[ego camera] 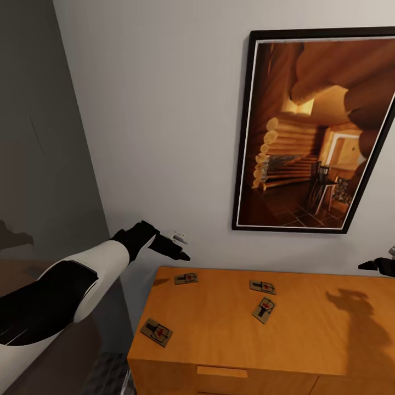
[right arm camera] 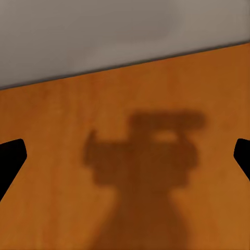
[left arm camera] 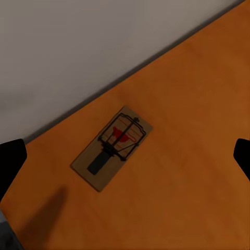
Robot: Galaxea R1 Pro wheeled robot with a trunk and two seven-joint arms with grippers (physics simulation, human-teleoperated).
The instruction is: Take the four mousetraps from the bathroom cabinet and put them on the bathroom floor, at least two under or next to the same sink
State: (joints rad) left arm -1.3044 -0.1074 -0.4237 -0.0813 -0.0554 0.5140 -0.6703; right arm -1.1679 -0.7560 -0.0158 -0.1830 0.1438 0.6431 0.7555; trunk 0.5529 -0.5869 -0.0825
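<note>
All four mousetraps lie flat on top of the cabinet (ego camera: 230, 329), and the left gripper (ego camera: 178, 249) hovers with its fingers apart above the back-left mousetrap (ego camera: 186, 278). Each one looks light, thin and stiff. I think the long wooden edges are the safest place to pinch, away from the wire.

Four small flat brown wooden mousetraps with dark wire parts, lying flat on the orange-brown wooden cabinet (ego camera: 307, 329) top | far left (ego camera: 186, 278) | near left (ego camera: 157, 332) | centre, far (ego camera: 263, 286) | centre, nearer, angled (ego camera: 264, 310)
</note>
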